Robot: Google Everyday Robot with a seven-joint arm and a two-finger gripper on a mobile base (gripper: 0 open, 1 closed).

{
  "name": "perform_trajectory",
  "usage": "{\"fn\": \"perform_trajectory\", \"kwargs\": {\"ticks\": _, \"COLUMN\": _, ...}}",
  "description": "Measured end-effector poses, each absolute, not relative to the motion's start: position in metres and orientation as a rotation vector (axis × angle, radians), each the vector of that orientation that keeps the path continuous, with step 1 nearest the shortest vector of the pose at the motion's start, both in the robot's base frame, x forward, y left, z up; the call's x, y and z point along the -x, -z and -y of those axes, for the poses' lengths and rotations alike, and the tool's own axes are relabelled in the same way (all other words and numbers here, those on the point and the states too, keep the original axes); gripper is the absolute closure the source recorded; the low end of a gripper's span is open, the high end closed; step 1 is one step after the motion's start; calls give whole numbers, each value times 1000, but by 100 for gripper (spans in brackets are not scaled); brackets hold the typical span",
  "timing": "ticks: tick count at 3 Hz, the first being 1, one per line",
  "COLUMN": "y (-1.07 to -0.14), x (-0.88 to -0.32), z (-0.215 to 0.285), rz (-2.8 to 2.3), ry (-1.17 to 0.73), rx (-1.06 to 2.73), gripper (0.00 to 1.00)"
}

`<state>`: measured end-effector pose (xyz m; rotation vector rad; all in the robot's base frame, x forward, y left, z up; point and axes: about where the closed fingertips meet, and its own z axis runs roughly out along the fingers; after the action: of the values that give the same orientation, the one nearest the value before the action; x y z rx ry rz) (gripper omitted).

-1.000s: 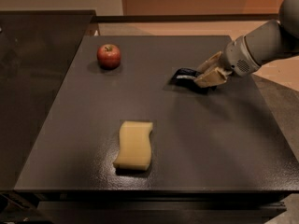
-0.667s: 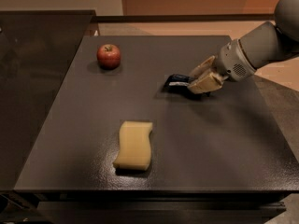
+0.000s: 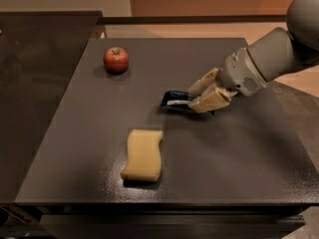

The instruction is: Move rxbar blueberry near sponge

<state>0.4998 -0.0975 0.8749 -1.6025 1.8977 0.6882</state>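
The gripper (image 3: 193, 99) held the rxbar blueberry (image 3: 174, 98) at mid-table, up and to the right of the sponge (image 3: 143, 155).

Nearest me, the pale yellow sponge lay flat on the dark table (image 3: 239, 158), close to the front edge and a little left of centre, touching nothing. Beyond it, near but clearly apart, the dark-wrapped bar sat low over the tabletop, its right end pinched between the two tan fingers, which were closed down on it; its left end stuck out free toward the left. The grey arm (image 3: 269, 59) reached in from the right side. Farthest back, a red apple (image 3: 116, 59) stood alone near the table's far left corner, well apart from the bar.
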Motion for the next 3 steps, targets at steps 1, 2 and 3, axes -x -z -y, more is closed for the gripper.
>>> {"fn": "perform_trajectory", "kwargs": {"ticks": 1, "y": -876, "x": -478, "z": 87, "rz": -1845, "ry": -733, "rx": 1649, "gripper": 100}}
{"fn": "perform_trajectory", "kwargs": {"ticks": 2, "y": -872, "x": -460, "z": 81, "rz": -1788, "ry": -769, "rx": 1700, "gripper": 100}}
{"fn": "perform_trajectory", "kwargs": {"ticks": 3, "y": -864, "x": -448, "z": 78, "rz": -1741, "ry": -798, "rx": 1747, "gripper": 83}}
